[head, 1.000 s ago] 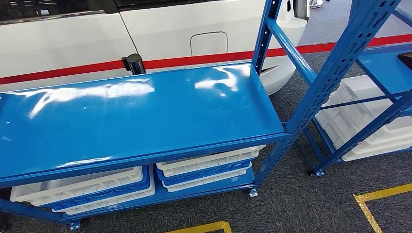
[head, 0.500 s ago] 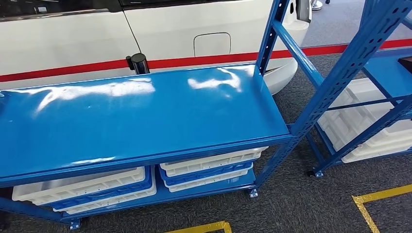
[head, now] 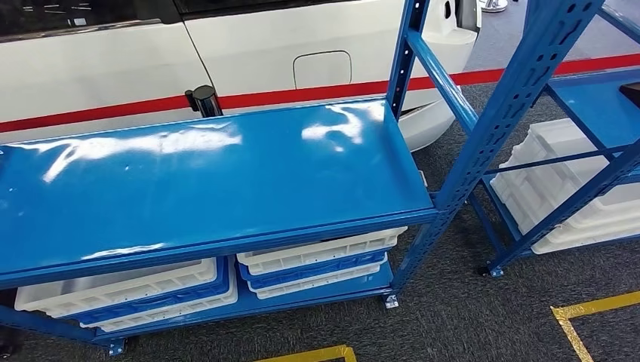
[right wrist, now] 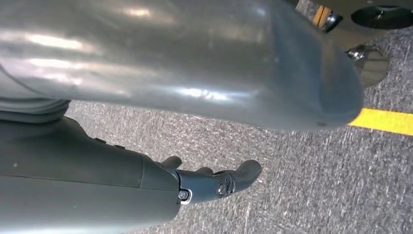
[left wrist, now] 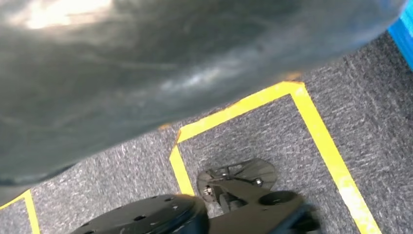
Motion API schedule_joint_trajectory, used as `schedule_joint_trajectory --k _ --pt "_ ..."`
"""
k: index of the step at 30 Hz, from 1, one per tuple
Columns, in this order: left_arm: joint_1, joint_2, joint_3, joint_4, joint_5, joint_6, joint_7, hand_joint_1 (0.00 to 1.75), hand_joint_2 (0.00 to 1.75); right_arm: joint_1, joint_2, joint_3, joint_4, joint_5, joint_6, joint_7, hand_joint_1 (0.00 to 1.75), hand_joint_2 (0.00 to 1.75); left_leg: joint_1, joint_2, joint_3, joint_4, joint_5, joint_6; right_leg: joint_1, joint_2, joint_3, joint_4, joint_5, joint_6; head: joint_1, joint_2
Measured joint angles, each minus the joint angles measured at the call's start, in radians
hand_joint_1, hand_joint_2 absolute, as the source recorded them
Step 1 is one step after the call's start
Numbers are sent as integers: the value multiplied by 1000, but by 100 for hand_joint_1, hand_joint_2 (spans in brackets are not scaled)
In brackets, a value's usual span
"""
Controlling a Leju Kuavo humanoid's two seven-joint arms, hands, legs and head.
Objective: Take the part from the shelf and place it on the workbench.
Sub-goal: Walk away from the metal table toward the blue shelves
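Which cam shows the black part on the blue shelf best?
Head view: the black part is on the blue shelf at the far right, partly out of the picture. Both wrist views look down at grey carpet and yellow tape instead.

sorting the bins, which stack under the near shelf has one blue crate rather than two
Both stacks: one blue crate between two white ones. Neither stack shows two blue layers.

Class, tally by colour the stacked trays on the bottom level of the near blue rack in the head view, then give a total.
White trays: 4
Blue trays: 2
Total: 6
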Motion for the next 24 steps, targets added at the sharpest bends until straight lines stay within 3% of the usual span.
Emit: schedule_joint_trajectory --k 1,2,5,7,10,12,14,16,17,19,20,22,24 --pt "1 0 0 0 0 0 0 0 0 0 0 0 0 0 0 0 0 0 1 1 -7 11 7 -1 0 -1 1 0 -1 -1 0 0" --pt "1 0 0 0 -1 0 1 0 0 0 0 0 0 1 0 0 0 0 2 3 6 -19 33 -1 0 -2 4 0 -2 -1 0 0" --pt "0 0 0 0 -1 1 1 0 0 0 1 0 0 1 1 0 0 0 3 19 102 -212 123 3 3 -4 14 2 -10 9 -1 0" --pt "-2 0 0 0 -1 2 1 0 0 0 0 0 0 3 1 0 0 0 -1 21 124 -262 133 11 8 -7 15 2 -13 20 -1 0" --pt "-2 0 0 0 -1 3 1 0 0 -1 0 0 0 6 1 0 0 0 -6 10 119 -266 138 31 6 -12 8 8 -20 34 1 0" --pt "-3 0 0 0 -1 4 0 0 0 -1 0 0 0 7 1 0 0 0 -4 4 117 -270 144 47 5 -7 -30 83 -59 31 3 0" --pt "-4 0 0 0 -3 5 0 0 0 -1 1 0 0 7 1 0 0 0 -7 -2 113 -270 146 55 7 0 -97 218 -115 20 5 0" --pt "-4 0 0 0 -4 5 -1 0 0 0 1 0 0 9 1 0 0 0 -10 -11 110 -269 146 56 9 4 -139 293 -132 22 5 0" --pt "-3 0 0 0 -4 5 -1 0 0 1 1 0 0 9 1 0 0 0 -11 -17 110 -269 147 56 9 6 -133 277 -119 27 5 0" --pt "-3 0 0 0 -4 5 -1 0 0 0 0 0 0 11 1 0 0 0 -12 -28 111 -269 148 55 11 16 -70 148 -67 37 5 0" --pt "-3 0 0 0 -4 5 -1 0 0 -1 -1 0 0 11 1 0 0 0 -15 -33 110 -267 148 53 13 24 -37 82 -45 36 5 0" --pt "-3 0 0 0 -4 5 0 0 0 -2 -1 0 0 11 2 0 0 0 -20 -41 109 -266 149 45 16 33 -5 12 -22 28 4 0" --pt "-3 0 0 0 -4 5 1 0 0 -3 0 0 0 11 3 0 0 0 -20 -48 109 -266 149 36 13 26 -1 6 -15 17 4 0"
